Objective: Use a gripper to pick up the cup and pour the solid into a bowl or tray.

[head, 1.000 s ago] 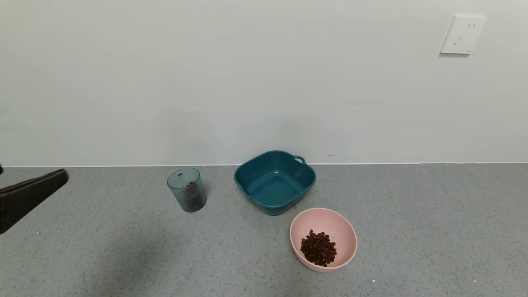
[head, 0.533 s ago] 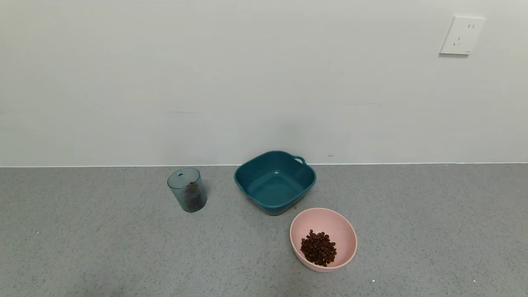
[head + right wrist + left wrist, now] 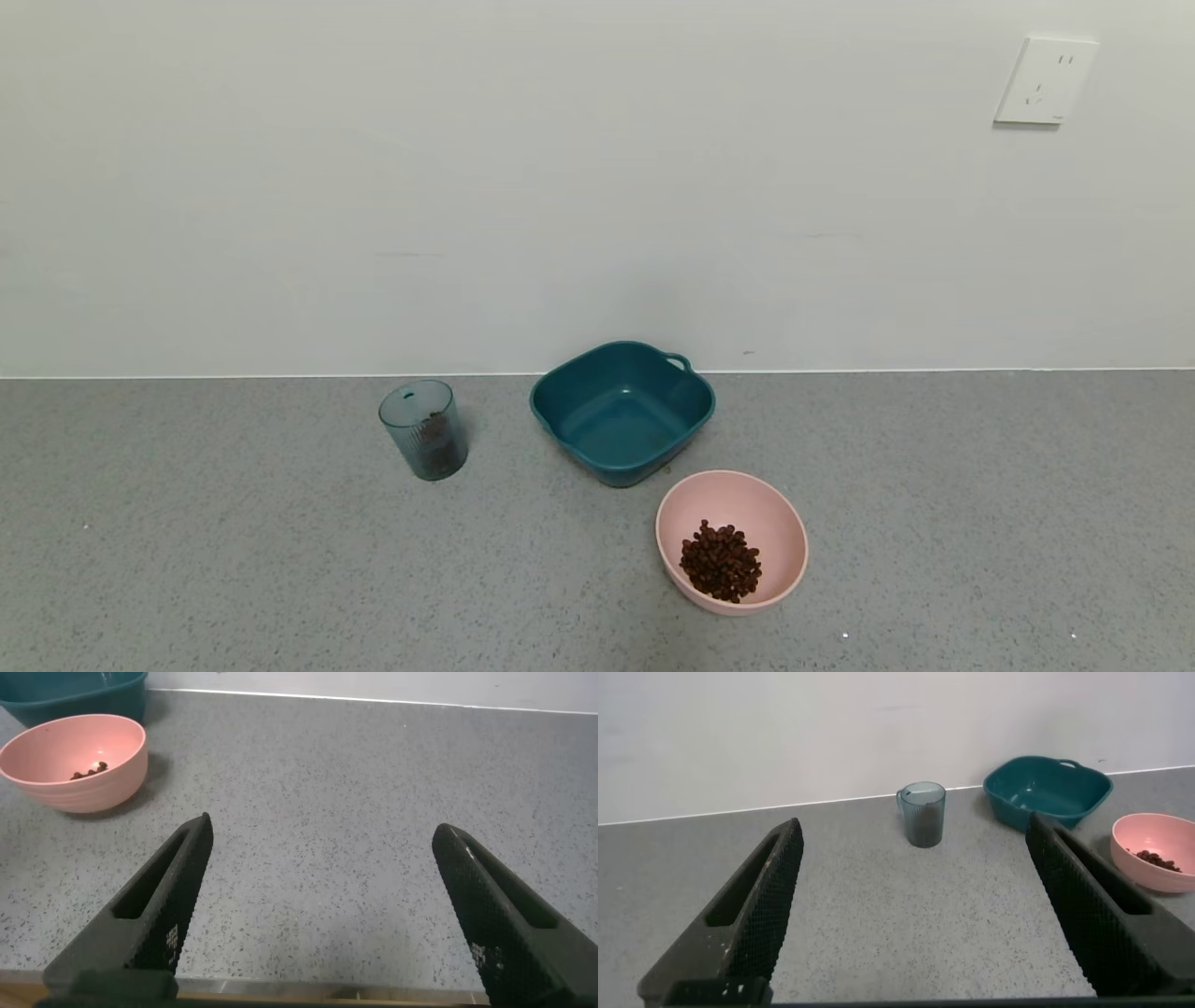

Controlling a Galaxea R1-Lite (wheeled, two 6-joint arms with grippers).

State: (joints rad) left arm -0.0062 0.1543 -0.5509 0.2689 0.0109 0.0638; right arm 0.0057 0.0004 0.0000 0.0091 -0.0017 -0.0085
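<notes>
The ribbed grey-blue cup (image 3: 423,428) stands upright on the grey counter near the wall, with some brown pellets still inside. It also shows in the left wrist view (image 3: 922,814). The pink bowl (image 3: 780,523) sits to its right and nearer me, holding a heap of brown pellets (image 3: 720,560). The bowl also shows in the left wrist view (image 3: 1154,838) and the right wrist view (image 3: 75,761). Neither gripper shows in the head view. My left gripper (image 3: 915,873) is open and empty, well back from the cup. My right gripper (image 3: 322,863) is open and empty over bare counter near the front edge.
A squarish dark teal tub (image 3: 623,411) with a loop handle stands between cup and bowl, against the wall. A white wall socket (image 3: 1046,79) is at the upper right. The counter's front edge (image 3: 308,991) shows below my right gripper.
My left gripper, seen at the left edge a second ago, has drawn back out of the head view. Cup, tub and bowl have not moved.
</notes>
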